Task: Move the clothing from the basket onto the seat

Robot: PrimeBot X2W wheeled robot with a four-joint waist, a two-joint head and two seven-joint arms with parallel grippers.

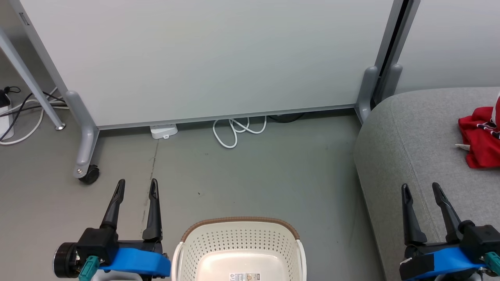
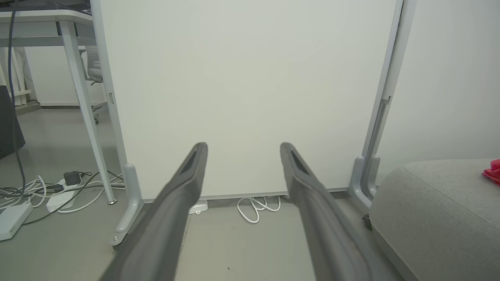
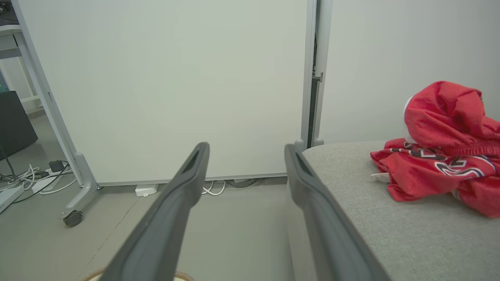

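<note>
Red clothing [image 1: 481, 138] with white and black lettering lies heaped on the grey seat [image 1: 406, 128] at the right; in the right wrist view the same clothing [image 3: 441, 156] rests on the seat [image 3: 363, 218]. The cream basket [image 1: 239, 242] with a brown rim stands on the floor at bottom centre, holding a paper label on its bottom and no garment. My left gripper [image 1: 137, 186] is open, left of the basket. My right gripper [image 1: 422, 189] is open over the seat's left edge, nothing between its fingers. A sliver of the clothing [image 2: 493, 171] shows in the left wrist view.
A white partition panel [image 1: 203, 58] on grey caster feet [image 1: 86, 171] stands ahead. White cables [image 1: 236, 130] and a power strip [image 1: 163, 130] lie at its base. A table leg [image 1: 31, 86] and more cables are at the far left.
</note>
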